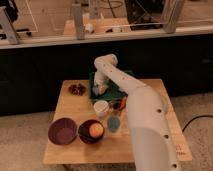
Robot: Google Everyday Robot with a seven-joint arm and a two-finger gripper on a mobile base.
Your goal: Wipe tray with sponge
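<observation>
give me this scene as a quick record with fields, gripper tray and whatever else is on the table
gripper: down over the left end of the tray
tray: green, at the back of the table
sponge: not made out
white cup: in front of the tray
dark bowl: holds an orange ball
empty bowl: front left
blue cup: beside the dark bowl

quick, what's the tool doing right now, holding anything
Tool: down at the left end of the dark green rectangular tray at the back of the light wooden table; closed, but it cannot be told whether it holds anything.
</observation>
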